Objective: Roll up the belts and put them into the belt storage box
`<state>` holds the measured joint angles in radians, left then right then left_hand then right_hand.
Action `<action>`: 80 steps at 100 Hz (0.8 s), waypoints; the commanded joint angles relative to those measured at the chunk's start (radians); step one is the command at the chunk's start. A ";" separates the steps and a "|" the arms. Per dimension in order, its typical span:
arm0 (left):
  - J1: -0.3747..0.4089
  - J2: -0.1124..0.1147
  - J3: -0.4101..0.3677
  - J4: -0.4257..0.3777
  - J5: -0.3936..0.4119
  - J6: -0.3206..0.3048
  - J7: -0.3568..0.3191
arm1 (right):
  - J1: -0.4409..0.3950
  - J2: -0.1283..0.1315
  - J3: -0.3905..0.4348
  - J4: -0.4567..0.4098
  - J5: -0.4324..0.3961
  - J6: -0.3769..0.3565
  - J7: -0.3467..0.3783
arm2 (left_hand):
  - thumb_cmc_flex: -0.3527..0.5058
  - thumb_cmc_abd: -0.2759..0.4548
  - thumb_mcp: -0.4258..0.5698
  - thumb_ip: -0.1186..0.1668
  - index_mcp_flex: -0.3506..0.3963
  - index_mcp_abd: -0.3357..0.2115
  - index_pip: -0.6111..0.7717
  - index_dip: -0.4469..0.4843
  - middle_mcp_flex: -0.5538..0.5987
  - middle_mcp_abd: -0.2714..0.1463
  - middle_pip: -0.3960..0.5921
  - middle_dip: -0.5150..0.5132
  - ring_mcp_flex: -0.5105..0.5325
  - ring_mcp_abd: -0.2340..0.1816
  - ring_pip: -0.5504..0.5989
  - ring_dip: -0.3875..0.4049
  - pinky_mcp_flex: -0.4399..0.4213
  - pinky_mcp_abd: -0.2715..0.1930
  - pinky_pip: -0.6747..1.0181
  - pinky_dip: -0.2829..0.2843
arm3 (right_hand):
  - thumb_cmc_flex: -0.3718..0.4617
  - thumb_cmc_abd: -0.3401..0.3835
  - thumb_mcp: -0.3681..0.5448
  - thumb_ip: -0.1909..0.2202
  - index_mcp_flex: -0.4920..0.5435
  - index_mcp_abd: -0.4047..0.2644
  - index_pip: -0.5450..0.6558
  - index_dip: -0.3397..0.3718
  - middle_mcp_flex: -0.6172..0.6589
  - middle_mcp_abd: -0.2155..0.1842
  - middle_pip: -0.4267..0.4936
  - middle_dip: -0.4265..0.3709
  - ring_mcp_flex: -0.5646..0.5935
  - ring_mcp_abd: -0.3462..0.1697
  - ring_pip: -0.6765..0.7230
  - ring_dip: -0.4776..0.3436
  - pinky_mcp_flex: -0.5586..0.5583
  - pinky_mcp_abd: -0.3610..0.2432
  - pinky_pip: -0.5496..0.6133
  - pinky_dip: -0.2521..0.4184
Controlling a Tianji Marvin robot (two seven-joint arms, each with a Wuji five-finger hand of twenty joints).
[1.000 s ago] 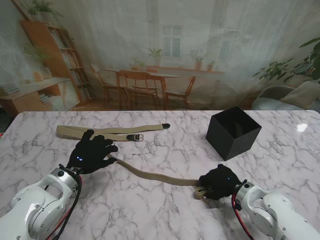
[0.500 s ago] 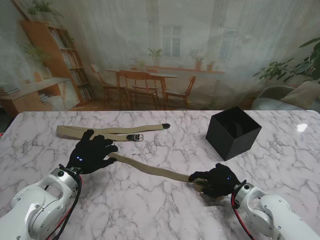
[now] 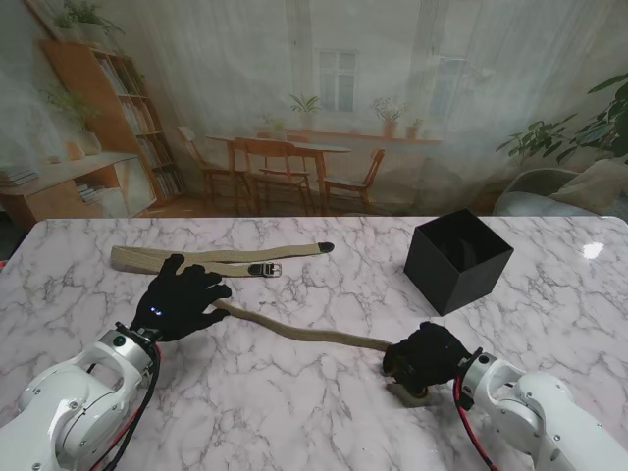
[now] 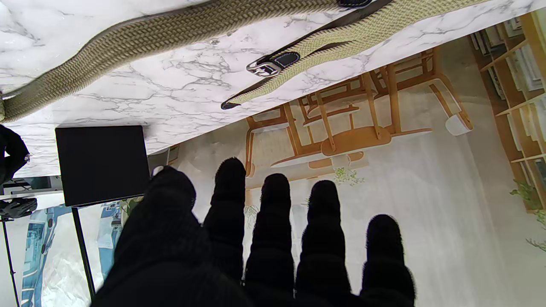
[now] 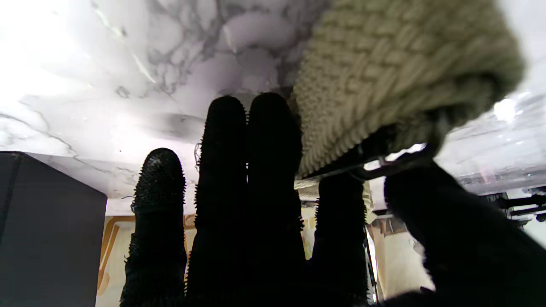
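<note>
A tan woven belt point(image 3: 304, 334) runs across the table from under my left hand point(image 3: 182, 302) to my right hand point(image 3: 424, 356). My left hand is held above the table with fingers spread, its palm over the belt's left end; the wrist view shows its fingers point(image 4: 273, 221) straight and apart. My right hand is shut on the belt's rolled end point(image 3: 410, 393); the coil point(image 5: 384, 76) sits against thumb and index finger. A second tan belt point(image 3: 216, 260), folded, with a metal buckle point(image 3: 266, 268), lies farther from me. The black open storage box point(image 3: 458, 258) stands at the back right.
The marble table point(image 3: 324, 412) reaches the backdrop wall beyond. The second belt point(image 4: 341, 38) and its buckle point(image 4: 266, 66) lie just past my left fingertips. The box point(image 4: 102, 164) point(image 5: 42, 230) stands a short way beyond my right hand.
My right hand shifted slightly nearer to me with the belt end; a coil now shows under it. The belt, pulled straight half a second ago, curves a little again. Left hand unmoved.
</note>
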<state>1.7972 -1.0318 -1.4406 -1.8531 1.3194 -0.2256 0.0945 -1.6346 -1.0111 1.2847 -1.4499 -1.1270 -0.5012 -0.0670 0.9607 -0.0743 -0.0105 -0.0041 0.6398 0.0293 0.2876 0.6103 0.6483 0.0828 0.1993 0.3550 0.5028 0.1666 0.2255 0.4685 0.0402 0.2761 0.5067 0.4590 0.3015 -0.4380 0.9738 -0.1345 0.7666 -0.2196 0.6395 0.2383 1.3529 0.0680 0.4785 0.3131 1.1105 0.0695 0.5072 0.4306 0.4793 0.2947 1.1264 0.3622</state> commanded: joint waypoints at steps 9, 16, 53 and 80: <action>0.002 -0.002 0.002 0.000 0.001 0.002 -0.013 | -0.024 0.008 0.018 -0.048 -0.005 -0.020 0.090 | -0.013 0.043 -0.007 -0.016 -0.013 0.017 -0.009 -0.006 0.028 0.014 -0.002 0.016 0.011 0.013 -0.002 0.008 -0.024 0.047 -0.044 0.002 | -0.098 0.048 -0.039 0.029 -0.032 0.268 0.000 0.052 -0.128 -0.110 -0.175 -0.097 -0.116 -0.129 -0.199 -0.103 -0.041 -0.039 -0.019 0.013; 0.002 -0.002 0.002 0.000 0.000 0.002 -0.013 | -0.027 0.010 0.027 -0.070 0.022 -0.024 0.150 | -0.016 0.044 -0.008 -0.016 -0.012 0.018 -0.009 -0.007 0.028 0.014 -0.002 0.016 0.012 0.014 -0.002 0.008 -0.024 0.046 -0.045 0.002 | -0.100 0.043 -0.037 0.032 -0.078 0.312 -0.016 0.047 -0.172 -0.093 -0.219 -0.132 -0.151 -0.120 -0.225 -0.123 -0.060 -0.043 -0.032 0.009; 0.003 -0.002 0.000 -0.001 0.000 0.004 -0.015 | -0.027 0.019 0.046 -0.122 0.103 -0.026 0.322 | -0.018 0.045 -0.008 -0.016 -0.012 0.018 -0.010 -0.008 0.028 0.014 -0.004 0.015 0.012 0.013 -0.003 0.008 -0.024 0.046 -0.050 -0.001 | 0.136 -0.197 0.539 0.147 -0.178 0.363 -0.067 0.035 -0.272 -0.014 -0.348 -0.198 -0.262 -0.066 -0.275 -0.175 -0.129 -0.019 -0.087 0.006; 0.003 -0.002 0.000 0.000 0.001 0.005 -0.013 | -0.036 0.021 0.051 -0.134 0.132 -0.005 0.363 | -0.017 0.044 -0.008 -0.016 -0.012 0.017 -0.011 -0.008 0.029 0.014 -0.004 0.015 0.012 0.013 -0.003 0.008 -0.024 0.046 -0.051 -0.001 | 0.090 -0.184 0.592 0.193 -0.184 0.371 -0.083 0.023 -0.292 0.026 -0.394 -0.219 -0.295 -0.027 -0.289 -0.185 -0.162 0.014 -0.119 -0.003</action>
<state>1.7980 -1.0319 -1.4422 -1.8532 1.3189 -0.2241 0.0930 -1.6558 -0.9918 1.3354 -1.5831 -1.0100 -0.5196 0.2744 0.9607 -0.0743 -0.0104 -0.0041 0.6398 0.0293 0.2876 0.6103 0.6483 0.0828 0.1993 0.3646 0.5028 0.1666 0.2255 0.4685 0.0396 0.2762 0.4948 0.4590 0.4439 -0.6658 1.4038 0.0677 0.5594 -0.0554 0.4958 0.2502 1.1224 0.1643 0.2019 0.1317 0.8423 0.0879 0.2521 0.2740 0.3404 0.2741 1.0229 0.3623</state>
